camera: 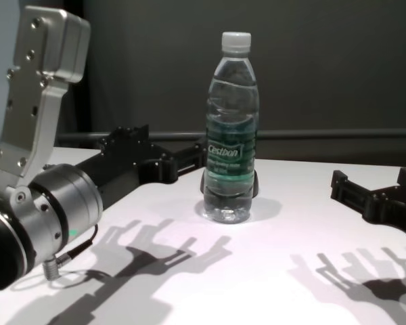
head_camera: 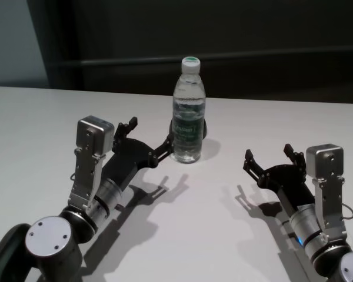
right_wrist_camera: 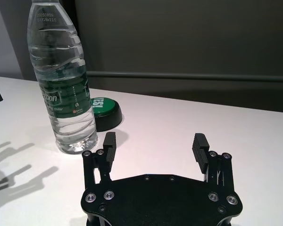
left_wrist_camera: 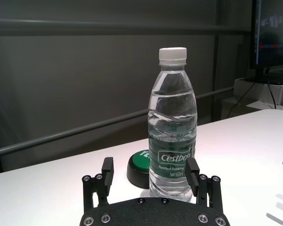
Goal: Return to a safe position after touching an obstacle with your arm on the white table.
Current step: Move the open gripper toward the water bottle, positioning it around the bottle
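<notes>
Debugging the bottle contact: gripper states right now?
Left gripper: open, empty, one finger beside the Cestbon water bottle.
Right gripper: open, empty.

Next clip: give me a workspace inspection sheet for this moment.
Surface: white table, bare apart from the items below.
Job's things: water bottle upright, capped.
Clutter: green-topped round button behind the bottle.
End effectors: left end effector open, one finger at the bottle's label; right end effector open, apart from the bottle.
Cables: thin cable beside the left wrist.
Surroundings: dark wall, horizontal rail.
</notes>
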